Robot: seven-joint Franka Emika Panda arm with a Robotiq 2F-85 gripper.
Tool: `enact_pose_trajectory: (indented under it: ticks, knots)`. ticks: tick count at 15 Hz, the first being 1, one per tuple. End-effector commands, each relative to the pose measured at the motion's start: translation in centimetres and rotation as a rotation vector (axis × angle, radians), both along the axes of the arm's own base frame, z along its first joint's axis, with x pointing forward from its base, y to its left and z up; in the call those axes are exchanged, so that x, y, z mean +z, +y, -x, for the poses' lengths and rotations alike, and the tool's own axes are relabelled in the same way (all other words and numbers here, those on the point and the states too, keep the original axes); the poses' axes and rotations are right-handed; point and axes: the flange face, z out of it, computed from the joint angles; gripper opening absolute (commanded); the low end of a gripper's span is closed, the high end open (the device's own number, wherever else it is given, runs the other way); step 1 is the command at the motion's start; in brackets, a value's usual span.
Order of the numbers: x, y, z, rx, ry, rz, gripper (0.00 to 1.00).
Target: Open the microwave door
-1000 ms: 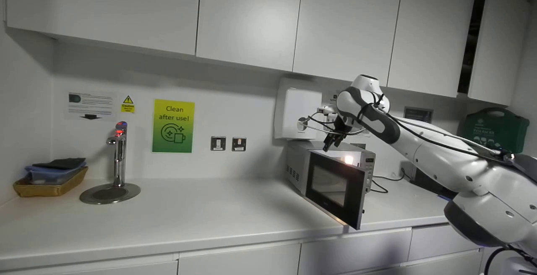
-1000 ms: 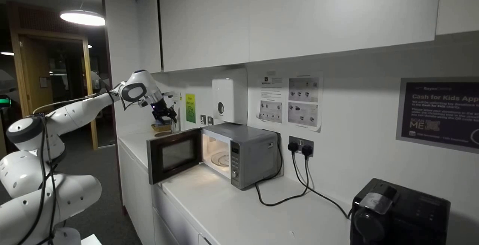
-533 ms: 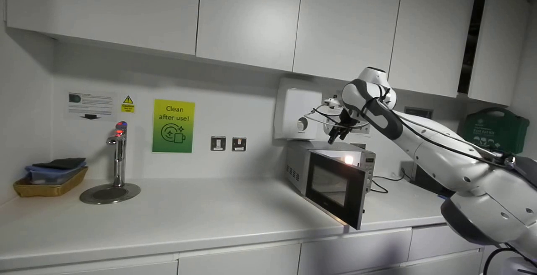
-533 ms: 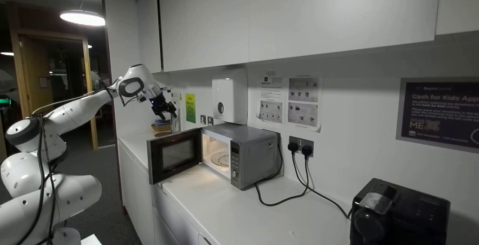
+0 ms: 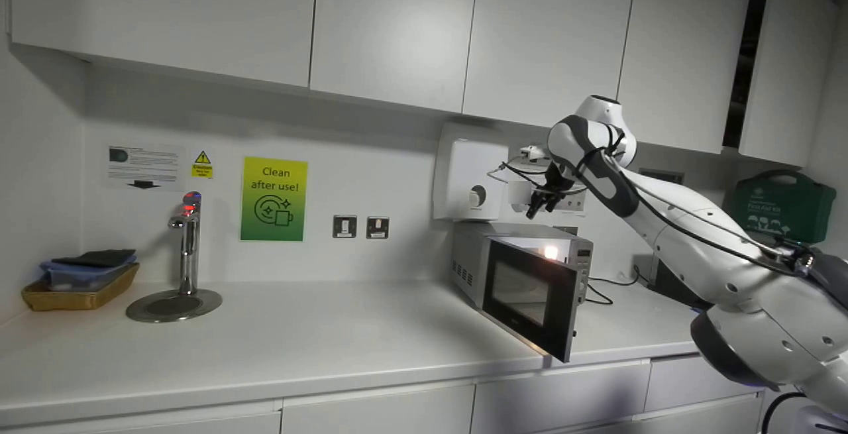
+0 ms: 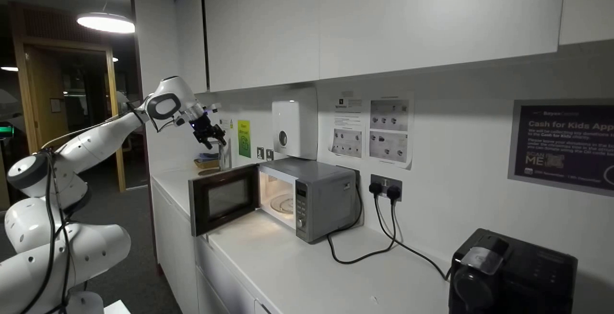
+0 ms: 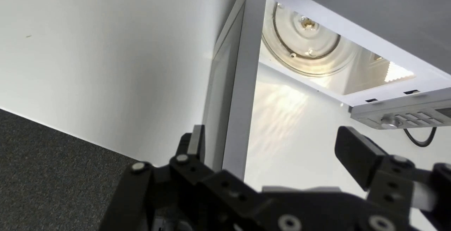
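Note:
The silver-grey microwave stands on the counter with its lit inside showing. Its door is swung wide out from the body, the dark panel reaching past the counter's front edge in an exterior view. Above the door, in the air, is my gripper, apart from it in both exterior views. Seen from above in the wrist view, the door's top edge runs down between the spread fingers, nearer the left finger. Nothing is held. A glass turntable shows inside the microwave.
A white wall dispenser hangs above the microwave, below the upper cabinets. Black cables lie on the counter to the right of the microwave, leading towards a black appliance. A chrome tap stands further along the counter.
My gripper has risen and drawn back from the microwave, moving up and to the right in an exterior view. The door and the microwave have stayed as they were.

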Motion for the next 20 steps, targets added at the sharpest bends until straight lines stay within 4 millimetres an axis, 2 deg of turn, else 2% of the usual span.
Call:
enact_pose_trajectory:
  ticks: [1, 9, 12, 13, 20]
  knots:
    - [1.0, -0.9, 1.1, -0.026, -0.021, -0.019, 1.0]
    - [1.8, -1.0, 2.6, -0.015, -0.037, -0.059, 1.0]
    - [1.8, -0.8, 2.5, -0.005, -0.041, -0.071, 1.0]
    - [1.6, -0.5, 1.8, -0.005, -0.032, -0.037, 1.0]
    - [1.6, -0.4, 1.7, -0.003, -0.033, -0.04, 1.0]
